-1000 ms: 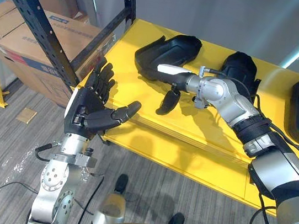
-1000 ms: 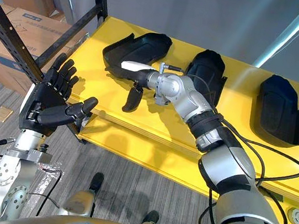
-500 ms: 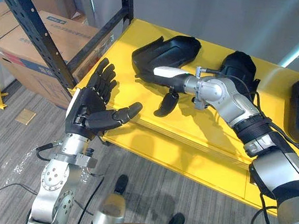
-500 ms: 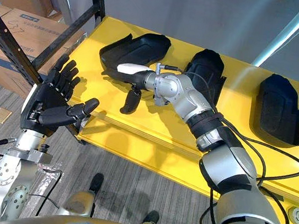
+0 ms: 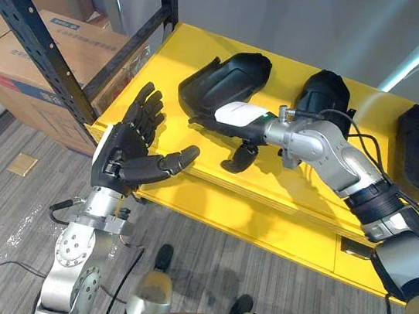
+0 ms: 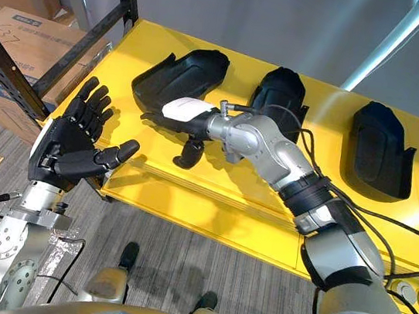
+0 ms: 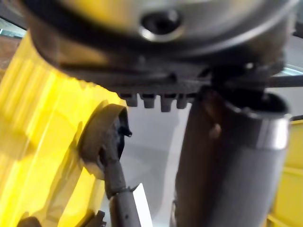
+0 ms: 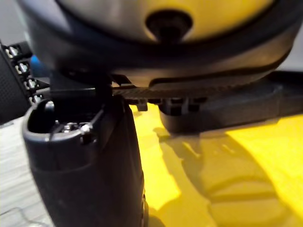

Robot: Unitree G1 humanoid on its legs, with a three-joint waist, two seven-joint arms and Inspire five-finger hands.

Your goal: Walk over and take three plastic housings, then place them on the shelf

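Now three black moulded plastic housings lie in a row on the yellow bench, the right hand reaching the leftmost housing with fingers straight and thumb hanging apart, while the left hand is raised, spread wide, before the bench's left corner.

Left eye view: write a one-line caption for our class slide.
Right hand at the leftmost housing on the yellow shelf; left hand open off the shelf's front edge.
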